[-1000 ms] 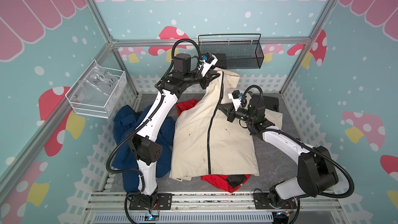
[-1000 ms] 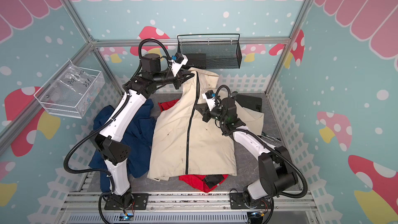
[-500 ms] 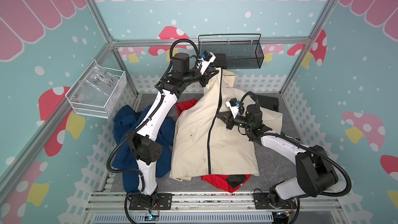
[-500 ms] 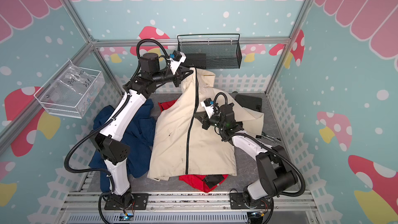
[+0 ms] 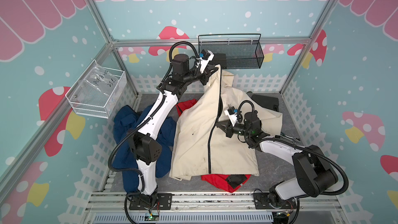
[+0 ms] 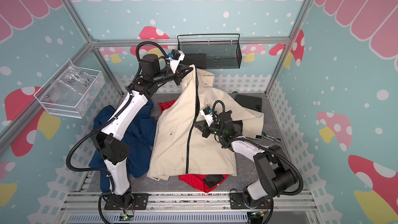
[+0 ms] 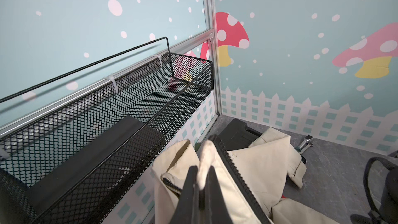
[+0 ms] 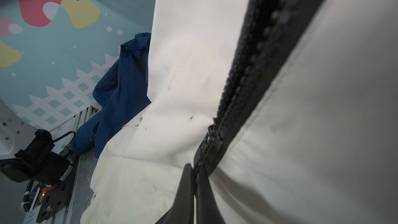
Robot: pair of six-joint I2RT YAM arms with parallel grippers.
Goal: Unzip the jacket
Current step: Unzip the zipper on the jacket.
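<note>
Both top views look down from above the front edge of the worktop (image 5: 270, 164), sharing the whole cell. The left wrist view faces the far right corner. The right wrist view, close against the jacket (image 8: 183, 82), faces the left edge.

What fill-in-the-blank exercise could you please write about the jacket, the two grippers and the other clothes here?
1. The left gripper is shut on the ____ of the cream fabric jacket.
2. The right gripper is shut on the ____ of the black zipper.
3. The crumpled cloth garment under the left arm is ____.
4. The flat cloth garment showing beneath the jacket's hem is ____.
Missing words: collar; pull; blue; red.
</note>
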